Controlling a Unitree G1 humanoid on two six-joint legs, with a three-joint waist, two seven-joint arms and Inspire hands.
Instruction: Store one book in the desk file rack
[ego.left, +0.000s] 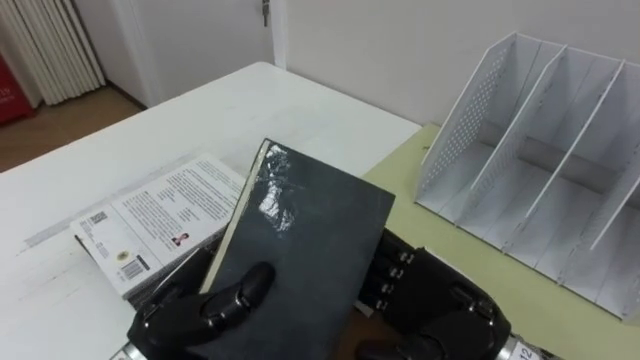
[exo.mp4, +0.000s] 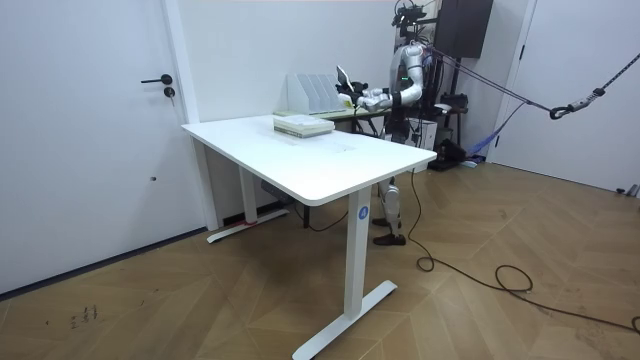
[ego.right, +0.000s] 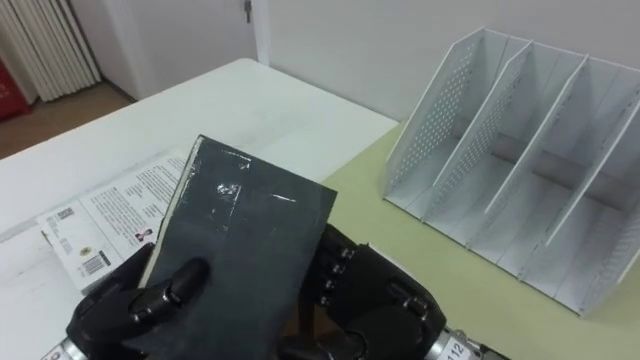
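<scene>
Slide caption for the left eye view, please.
The left hand grips a dark book, right hand supporting it, near the white file rack.

Both arms enter from the bottom edge of the eye views, forearms drawn close together in front of the body. The left robot hand (ego.left: 185, 312) sits at lower left, thumb (ego.left: 240, 288) curled over the dark cover of the book (ego.left: 300, 240), with the rest of the hand underneath at the lower left corner; a firm clamp. The right robot hand (ego.left: 440, 312) sits at lower right, its back turned up and its knuckle side set against the book's right edge. The pale right wrist is just at the bottom margin. In the room view the robot stands upright, facing the room view's left, elbows bent, forearms reaching forward, hands close together ahead of the torso.
</scene>
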